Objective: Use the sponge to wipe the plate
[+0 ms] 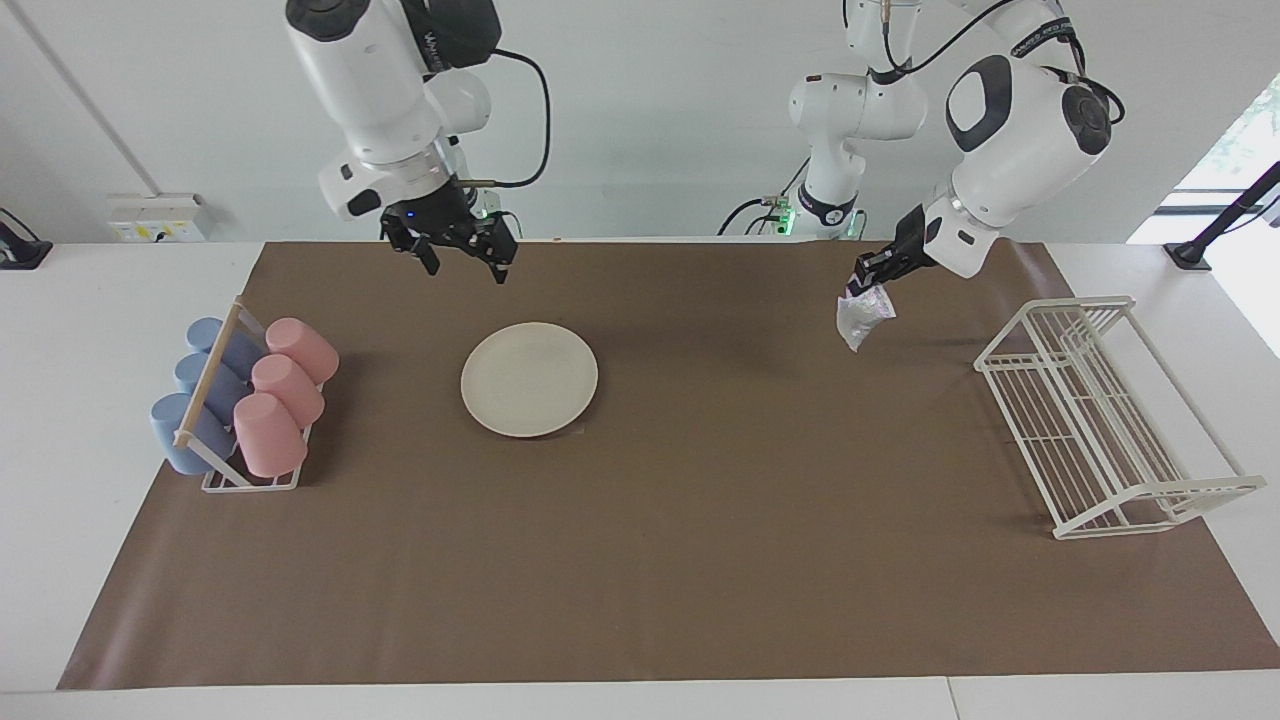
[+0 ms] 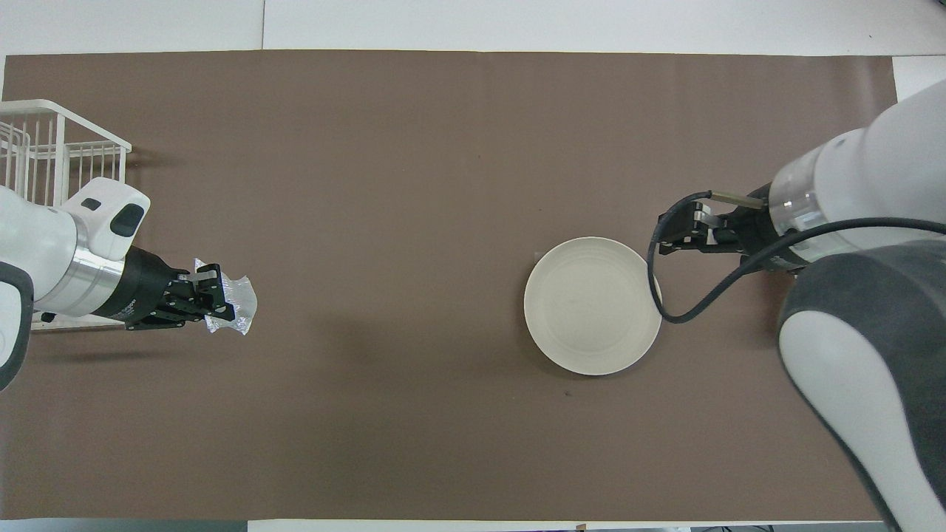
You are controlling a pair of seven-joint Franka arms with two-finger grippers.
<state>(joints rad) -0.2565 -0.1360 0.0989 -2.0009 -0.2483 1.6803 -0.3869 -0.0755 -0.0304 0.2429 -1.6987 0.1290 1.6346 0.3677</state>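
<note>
1. The left hand (image 1: 872,277) is gripping the sponge (image 1: 862,312) by its top edge, fingers pinched together on it, and the sponge is dangling in the air over the mat (image 1: 700,520), toward the left arm's end of the counter, near the wire rack (image 1: 1100,420).
2. The plate (image 1: 529,378) is lying flat on the mat, toward the right arm's end, with a cup rack (image 1: 245,400) of pink and blue cups beside it, closer to that end.
3. The right hand (image 1: 459,257) is hanging in the air with its fingers apart and nothing in them, over the mat beside the plate, toward the cup rack.
4. Step in hand, as I judge it: the sponge is picked up and is being carried away from the plate, and sponge and plate are sitting well apart.
5. The next move is calling for the left hand to be carrying the sponge on toward the wire rack, then letting go of it.
6. The right hand looks to be moving toward the cup rack, not holding the plate.
7. The sponge is hanging limp.
</note>
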